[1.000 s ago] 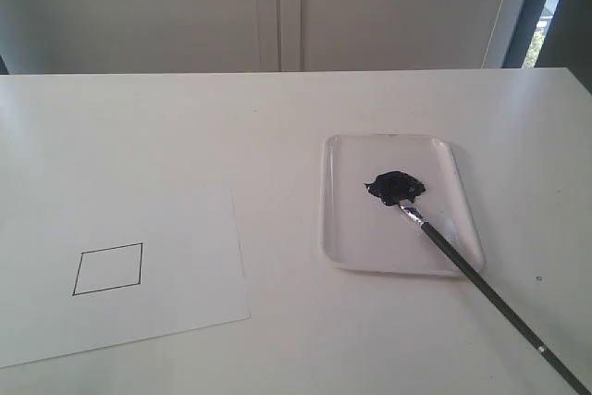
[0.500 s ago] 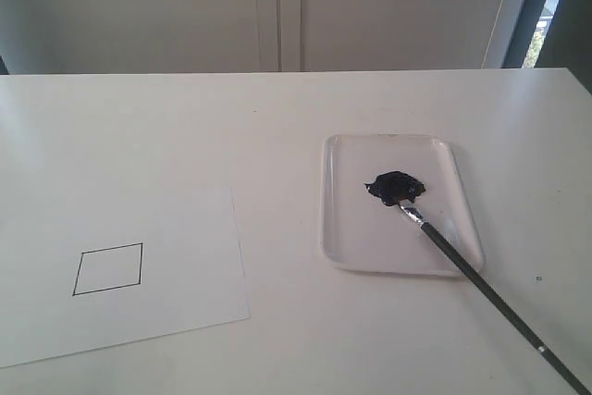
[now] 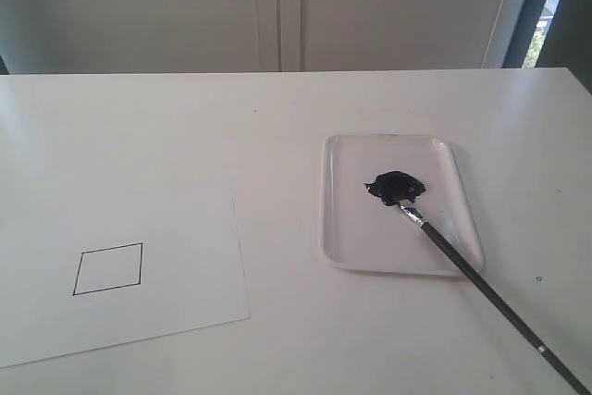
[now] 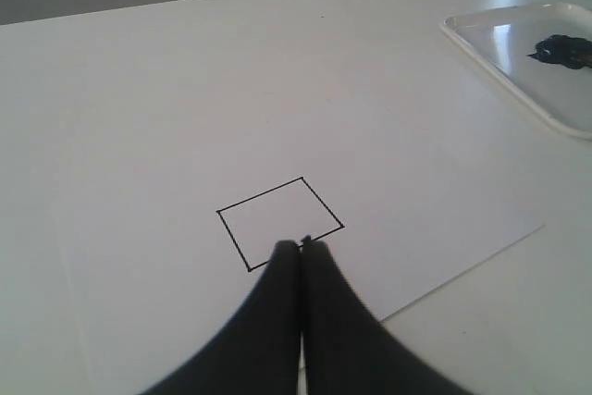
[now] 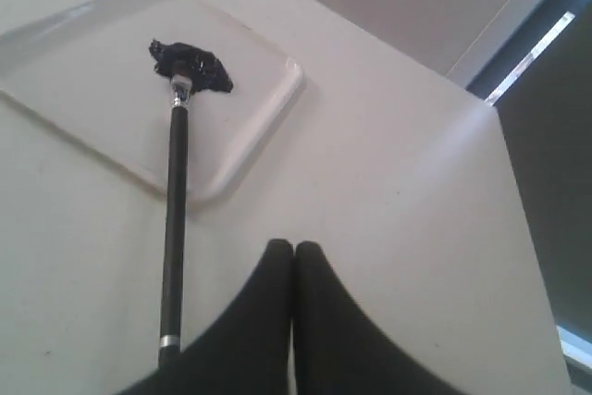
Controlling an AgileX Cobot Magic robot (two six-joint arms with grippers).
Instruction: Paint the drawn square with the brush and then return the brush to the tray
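Now, at eight o'clock on the table (image 3: 277,108) the drawn square (image 3: 108,269) sits unpainted on its paper sheet (image 3: 185,219), the left gripper (image 4: 302,245) pinched shut and empty, pointing at it. Over at three o'clock the tray (image 3: 344,228) holds a black paint blob (image 3: 396,187); the brush (image 3: 481,286) lies with bristles in it, handle crossing the rim toward five o'clock, right gripper (image 5: 294,247) closed on nothing.

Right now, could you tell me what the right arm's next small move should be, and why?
Probably open the right end effector and lower it onto the brush handle: its jaws are shut and empty, the brush lies across the tray rim, bristles in paint, and the drawn square is unpainted.
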